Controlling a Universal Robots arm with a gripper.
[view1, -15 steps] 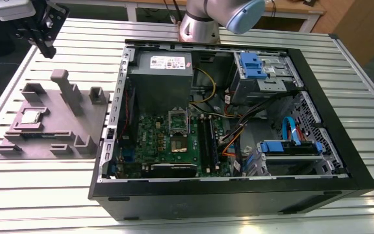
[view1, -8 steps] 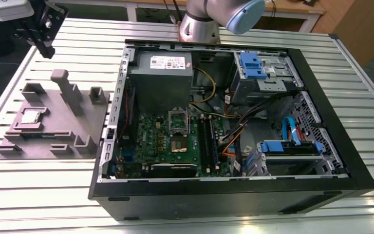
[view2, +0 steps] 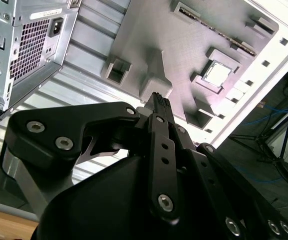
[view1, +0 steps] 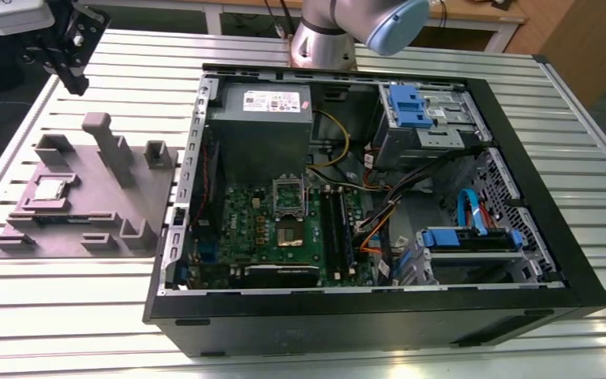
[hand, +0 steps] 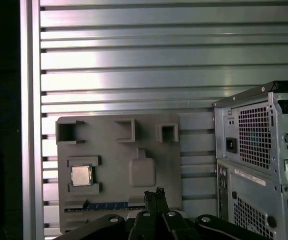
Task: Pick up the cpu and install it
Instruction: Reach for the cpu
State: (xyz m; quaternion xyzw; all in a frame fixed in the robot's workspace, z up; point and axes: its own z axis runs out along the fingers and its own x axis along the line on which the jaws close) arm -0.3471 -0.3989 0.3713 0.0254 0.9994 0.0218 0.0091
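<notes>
The cpu (view1: 50, 189) is a small silvery square lying in a recess of the grey fixture plate (view1: 82, 225), left of the computer case in the exterior view. Both wrist views show the cpu (view2: 217, 74) (hand: 81, 175) flat in its pocket. My gripper (view1: 73, 81) hangs high above the table beyond the plate's far end, well clear of the chip. Its fingertips (hand: 154, 192) (view2: 158, 98) are pressed together with nothing between them. The metal-framed socket (view1: 287, 193) sits on the green board inside the case.
The open black computer case (view1: 387, 316) fills the middle of the slatted metal table (view1: 61, 316). Inside are a grey power supply (view1: 266, 118), blue drive brackets (view1: 409, 106) and cables. A tall post (view1: 108, 146) and raised blocks stand on the fixture plate.
</notes>
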